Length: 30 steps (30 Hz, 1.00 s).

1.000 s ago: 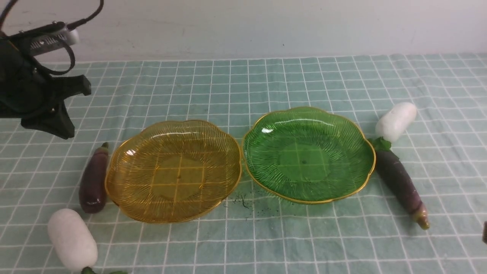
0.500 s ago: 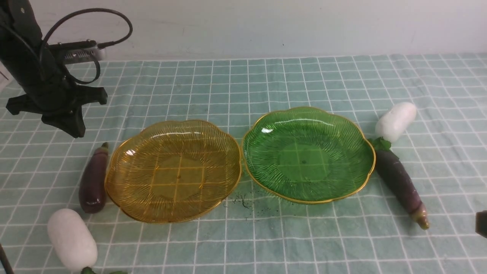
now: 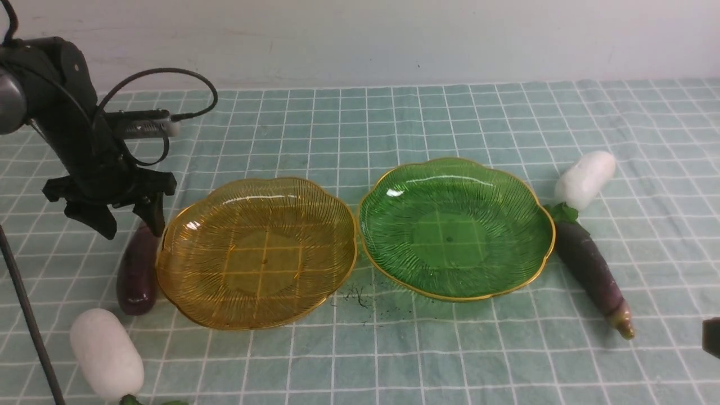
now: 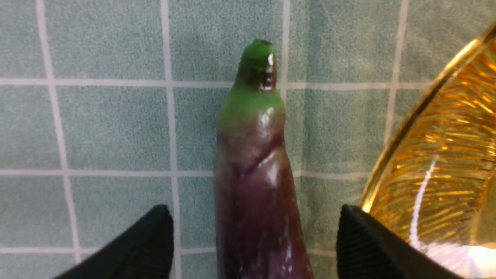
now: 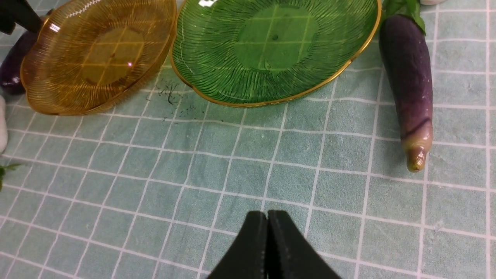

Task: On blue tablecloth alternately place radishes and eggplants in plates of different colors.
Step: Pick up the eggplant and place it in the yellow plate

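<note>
On the blue tablecloth (image 3: 394, 124) an amber plate (image 3: 256, 253) and a green plate (image 3: 455, 228) lie side by side, both empty. A dark eggplant (image 3: 135, 275) lies against the amber plate's left rim. My left gripper (image 3: 126, 225) hangs open over its green stem end, one finger on each side (image 4: 254, 213), touching nothing. One white radish (image 3: 107, 354) lies at the front left. The other radish (image 3: 585, 177) and a longer eggplant (image 3: 590, 270) lie right of the green plate. My right gripper (image 5: 267, 217) is shut and empty above the cloth at the front right.
A pale wall (image 3: 360, 39) closes the back of the table. Dark specks (image 3: 357, 298) dot the cloth in front of the gap between the plates. A thin black cable (image 3: 28, 320) crosses the front left corner.
My left arm has come down and to the right, from the far left edge to the left eggplant. Its jaws have gone from shut to open. The right gripper stays shut.
</note>
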{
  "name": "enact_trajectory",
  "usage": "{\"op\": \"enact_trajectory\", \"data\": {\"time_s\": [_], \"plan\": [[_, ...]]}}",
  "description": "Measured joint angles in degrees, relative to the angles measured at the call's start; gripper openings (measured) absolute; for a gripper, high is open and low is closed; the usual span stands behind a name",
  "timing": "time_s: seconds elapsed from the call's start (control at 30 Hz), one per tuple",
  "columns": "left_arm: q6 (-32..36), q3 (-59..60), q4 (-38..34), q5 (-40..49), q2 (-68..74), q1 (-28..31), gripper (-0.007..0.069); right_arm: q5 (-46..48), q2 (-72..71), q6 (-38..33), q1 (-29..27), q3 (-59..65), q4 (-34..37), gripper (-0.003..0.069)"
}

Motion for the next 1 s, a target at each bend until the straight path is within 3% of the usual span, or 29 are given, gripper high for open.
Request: {"op": "enact_trajectory", "data": {"time_s": [0.1, 0.23, 0.27, 0.33, 0.63, 0.83, 1.0], "plan": [[0.0, 0.0, 0.5, -0.7, 1.6, 0.0, 0.0551, 0.1, 0.0, 0.0, 0.0, 0.0, 0.0, -0.0015], [0.0, 0.0, 0.6, -0.9, 2.9, 0.0, 0.0494, 0.1, 0.0, 0.0, 0.0, 0.0, 0.0, -0.0015], [0.0, 0.0, 0.7, -0.8, 3.2, 0.0, 0.0449, 0.1, 0.1, 0.1, 0.0, 0.0, 0.0, -0.0015], [0.0, -0.1, 1.1, 0.5, 3.8, 0.0, 0.0272, 0.1, 1.5, 1.3, 0.0, -0.3, -0.2, -0.0015], [-1.2, -5.6, 4.6, 2.3, 0.9, -0.1, 0.0279, 3.9, 14.7, 4.6, 0.0, -10.3, -9.8, -0.0015], [3.3, -10.3, -6.5, 3.1, -7.4, -3.8, 0.0279, 2.3, 32.3, 3.7, 0.0, -19.1, -10.8, 0.0005], [6.5, -10.4, -13.1, 3.5, -7.3, -9.3, 0.0279, 0.1, 44.1, 3.2, 0.0, -23.9, -11.8, 0.0098]]}}
